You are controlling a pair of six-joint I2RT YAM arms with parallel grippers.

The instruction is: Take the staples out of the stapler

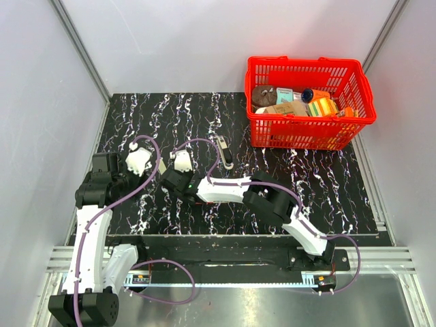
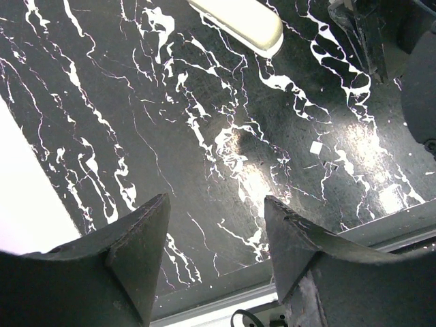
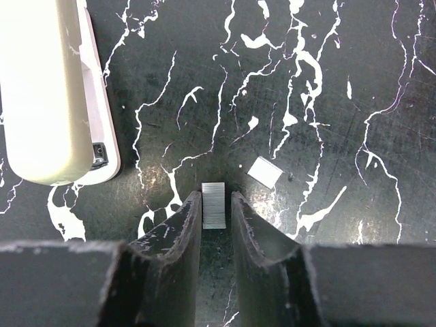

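Between the fingertips of the right gripper (image 3: 214, 196) a short strip of staples (image 3: 213, 210) is pinched, the two dark fingers (image 3: 184, 225) being drawn close against its long sides. Whether the strip is lifted or rests on the surface cannot be told. Just to its right a second, smaller piece of staples (image 3: 264, 172) is seen lying flat on the black marbled table (image 3: 340, 102), apart from the fingers. To the left of this gripper a cream oblong object (image 3: 48, 88) on a pale base plate is seen, near but not touched.

The left gripper (image 2: 216, 204) is held with its fingers (image 2: 136, 238) spread wide and nothing between them, above bare table close to the front edge.

From above, the right arm is seen stretched leftward across the table, with the left gripper a little further left. The stapler (image 1: 223, 151) is found lying on the table to the right of the right gripper and apart from it, near the front left corner of a red basket (image 1: 300, 133) filled with assorted goods. It is held by neither gripper, and whether it is open cannot be made out.
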